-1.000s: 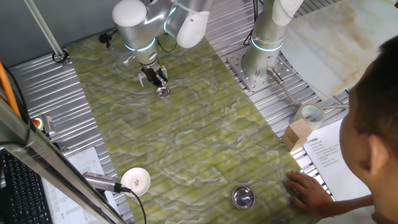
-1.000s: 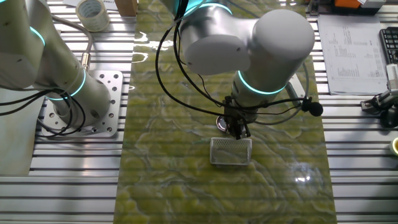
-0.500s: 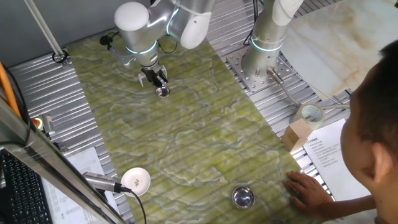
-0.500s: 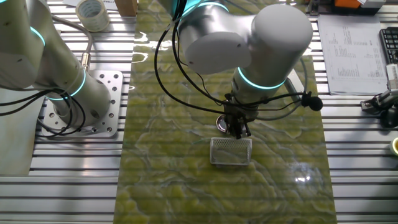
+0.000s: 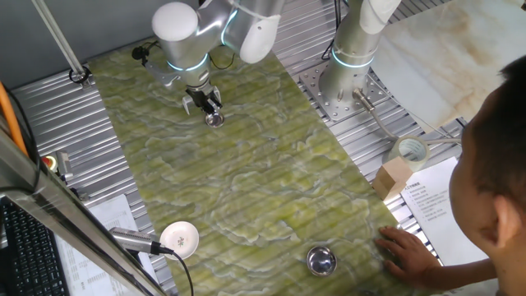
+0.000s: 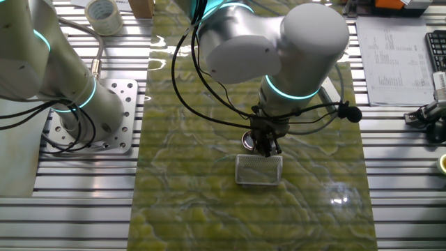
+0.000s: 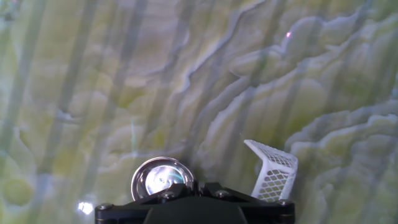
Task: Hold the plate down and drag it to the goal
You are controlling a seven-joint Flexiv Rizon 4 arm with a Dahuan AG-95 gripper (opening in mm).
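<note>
The plate (image 5: 215, 121) is a small shiny round metal dish lying on the green marbled mat (image 5: 246, 181) near its far end. My gripper (image 5: 210, 107) stands straight above it with its fingers together, the tips at the plate's far edge. In the hand view the plate (image 7: 159, 175) shows just ahead of my gripper (image 7: 181, 185), partly hidden under the fingers. In the other fixed view only the plate's edge (image 6: 247, 141) peeks out beside the gripper (image 6: 265, 148). The goal is not in view as any mark.
A white mesh basket (image 6: 259, 169) (image 7: 273, 170) lies close beside the plate. A larger metal bowl (image 5: 321, 261) and a white disc (image 5: 181, 237) sit at the mat's near end. A person's hand (image 5: 405, 250) rests on the mat's corner. A second arm's base (image 5: 348, 70) stands off the mat.
The gripper and the plate under it have crept a little over the mat towards the basket. Nothing else has moved.
</note>
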